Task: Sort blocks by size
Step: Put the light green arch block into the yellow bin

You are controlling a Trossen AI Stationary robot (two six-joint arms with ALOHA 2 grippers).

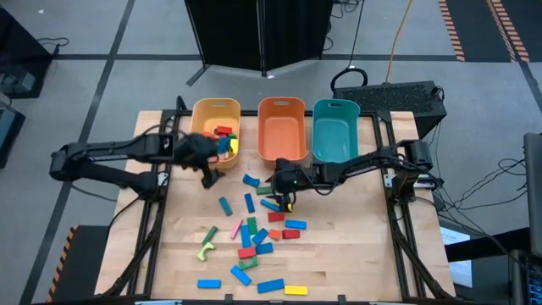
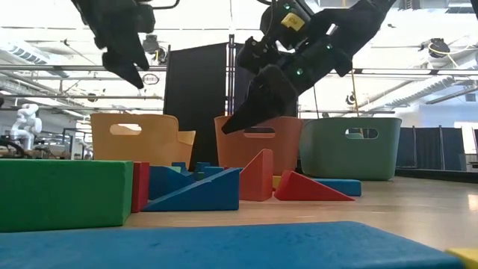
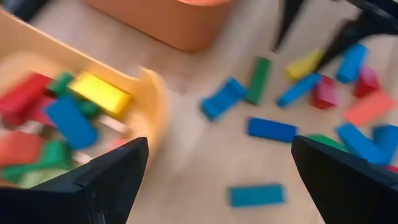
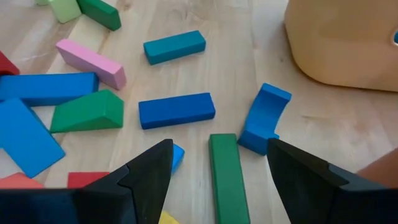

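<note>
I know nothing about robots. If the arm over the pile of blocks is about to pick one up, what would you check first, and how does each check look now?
1. Right gripper open and empty: ok, fingers spread with nothing between them.
2. A block lies under it: ok, a green bar sits between the fingers in the right wrist view.
3. Room around that bar: not ok, a blue arch and a blue bar lie close by.
4. Left gripper out of the way: ok, open by the yellow bin, apart from the pile.
5. Bins have room: ok, orange bin and teal bin look empty.
6. Right bin for this bar: cannot tell.
</note>
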